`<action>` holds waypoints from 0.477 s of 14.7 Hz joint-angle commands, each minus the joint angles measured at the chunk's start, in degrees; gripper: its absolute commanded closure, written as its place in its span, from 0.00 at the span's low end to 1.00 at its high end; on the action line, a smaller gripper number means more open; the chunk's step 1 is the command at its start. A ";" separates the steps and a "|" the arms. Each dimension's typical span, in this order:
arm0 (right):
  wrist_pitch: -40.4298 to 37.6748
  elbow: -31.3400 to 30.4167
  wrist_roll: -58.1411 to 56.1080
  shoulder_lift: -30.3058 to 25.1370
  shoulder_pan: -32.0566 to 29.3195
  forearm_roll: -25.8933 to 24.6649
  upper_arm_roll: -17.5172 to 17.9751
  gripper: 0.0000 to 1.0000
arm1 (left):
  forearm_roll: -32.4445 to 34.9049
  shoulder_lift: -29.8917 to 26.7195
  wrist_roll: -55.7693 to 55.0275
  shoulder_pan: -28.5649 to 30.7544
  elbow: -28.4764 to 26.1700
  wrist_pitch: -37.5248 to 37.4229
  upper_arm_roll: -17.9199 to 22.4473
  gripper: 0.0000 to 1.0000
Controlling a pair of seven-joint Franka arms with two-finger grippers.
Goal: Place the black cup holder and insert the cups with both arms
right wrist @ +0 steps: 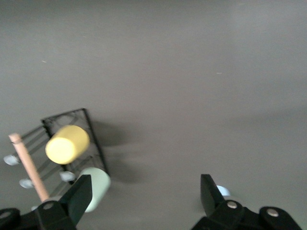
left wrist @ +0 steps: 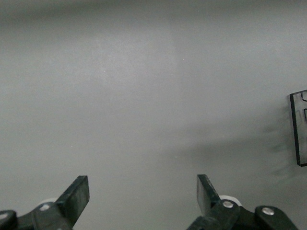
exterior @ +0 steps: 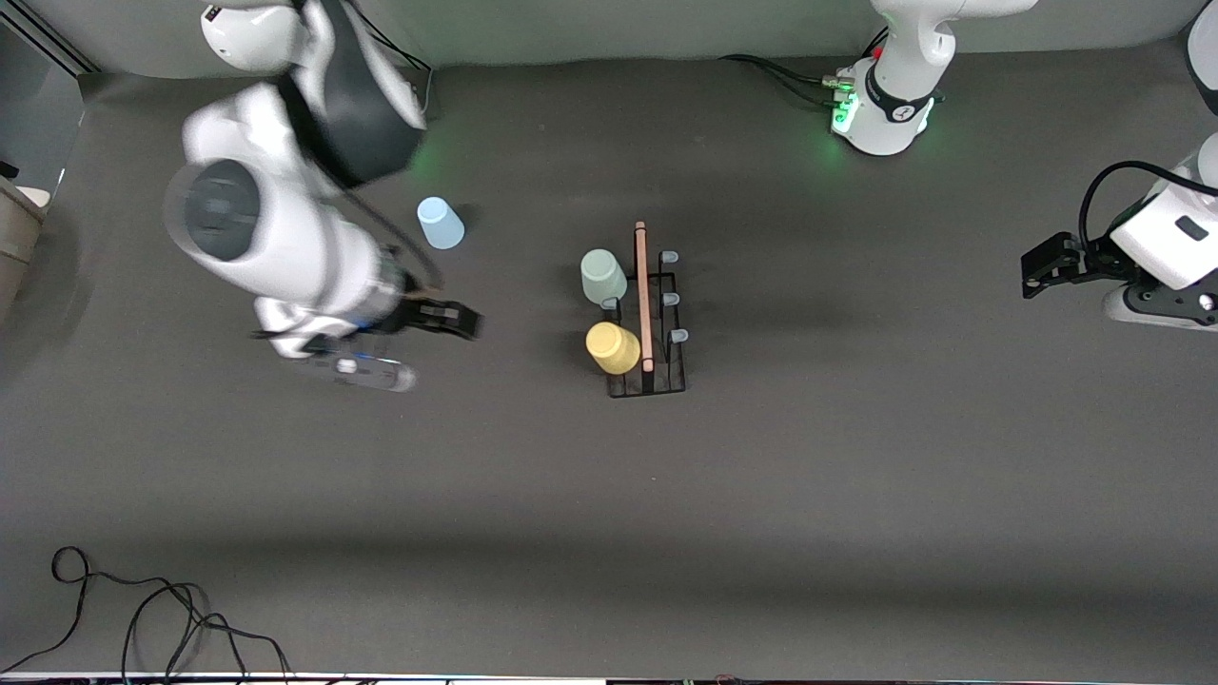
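Note:
The black cup holder [exterior: 657, 366] stands mid-table with its wooden rod handle [exterior: 643, 295] on top. A pale green cup [exterior: 603, 276] and a yellow cup [exterior: 613, 347] sit upside down on pegs on the side toward the right arm. A light blue cup [exterior: 440, 223] stands upside down on the table, apart from the holder, toward the right arm's end. My right gripper [exterior: 471, 323] hangs open and empty over bare table between the blue cup and the holder. The right wrist view shows the yellow cup [right wrist: 67, 143], the green cup [right wrist: 98, 188] and the holder [right wrist: 93, 139]. My left gripper [exterior: 1032, 271] waits open at its end of the table.
Three pale-tipped pegs [exterior: 671, 298] on the holder's side toward the left arm carry nothing. Loose black cables [exterior: 143, 618] lie by the table's front edge at the right arm's end. The left arm's green-lit base [exterior: 885, 105] stands at the back. A black-framed edge [left wrist: 298, 127] shows in the left wrist view.

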 commanded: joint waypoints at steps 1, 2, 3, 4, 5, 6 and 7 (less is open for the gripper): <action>-5.71 -1.28 -7.75 -4.75 0.61 -3.70 -4.05 0.00 | -0.67 -0.57 0.03 0.87 0.17 -1.10 0.29 0.00; -7.29 -1.28 -10.56 -5.98 0.61 -5.54 -5.55 0.00 | -0.67 -0.57 0.03 0.87 0.17 -1.10 0.29 0.00; -7.92 -1.28 -12.94 -7.48 0.70 -7.82 -6.52 0.00 | -0.67 -0.66 -0.06 0.87 0.08 -1.10 0.29 0.00; -8.01 -1.28 -14.96 -8.88 0.61 -10.11 -7.23 0.00 | -0.67 -1.01 -0.06 0.87 0.00 -1.28 0.29 0.00; -8.27 -1.28 -17.07 -10.03 0.53 -11.87 -7.93 0.00 | -0.67 -1.27 -0.15 0.96 0.00 -1.28 0.29 0.00; -9.15 -1.28 -19.09 -10.21 0.52 -12.59 -9.42 0.00 | -0.67 -1.54 -0.41 0.96 -0.18 -1.54 0.38 0.00; -9.15 -1.46 -19.72 -10.30 0.70 -12.68 -10.65 0.00 | -0.24 -1.63 -0.41 0.96 -0.09 -1.54 0.38 0.00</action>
